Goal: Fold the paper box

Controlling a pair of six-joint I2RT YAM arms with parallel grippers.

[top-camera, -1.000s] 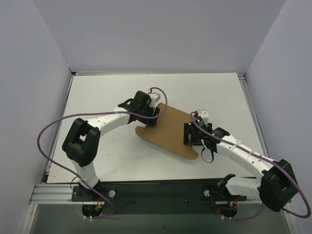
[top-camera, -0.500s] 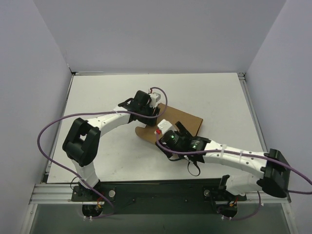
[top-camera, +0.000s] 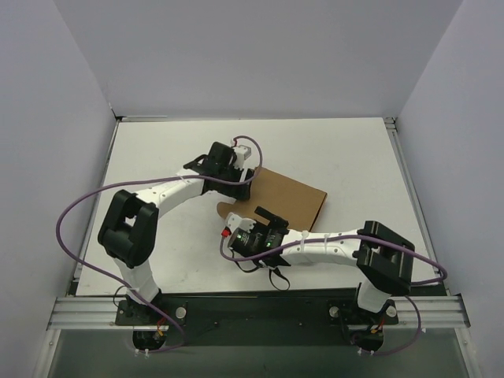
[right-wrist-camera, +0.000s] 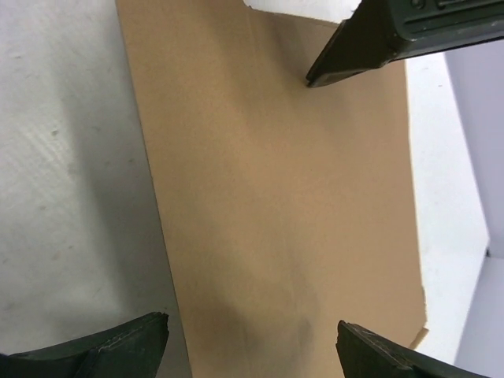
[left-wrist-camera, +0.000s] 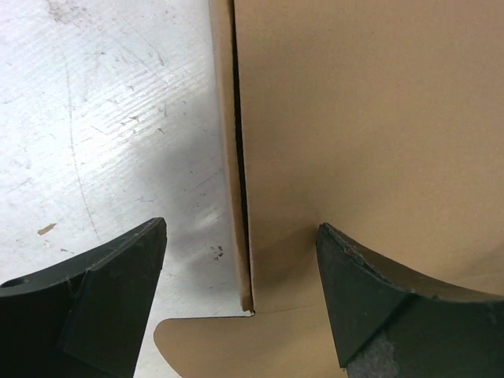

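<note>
The paper box (top-camera: 290,197) is a flat brown cardboard sheet lying mid-table, with a rounded flap (top-camera: 227,211) at its left. My left gripper (top-camera: 244,179) is open at the sheet's far left corner. In the left wrist view its jaws (left-wrist-camera: 240,303) straddle a folded panel edge (left-wrist-camera: 239,157) without touching it. My right gripper (top-camera: 264,224) is open and low over the sheet's near left edge. In the right wrist view (right-wrist-camera: 252,350) the cardboard (right-wrist-camera: 276,197) lies between its spread fingers, and one left finger (right-wrist-camera: 370,39) shows at the top.
The white scuffed table (top-camera: 157,157) is walled in by grey panels at the back and both sides. The right arm (top-camera: 339,244) lies stretched low across the near part of the table. A purple cable (top-camera: 79,213) loops off the left arm.
The right arm has swept left across the sheet, from its right edge to its near left edge. The sheet's near flaps are now partly hidden. The left gripper shifted slightly left.
</note>
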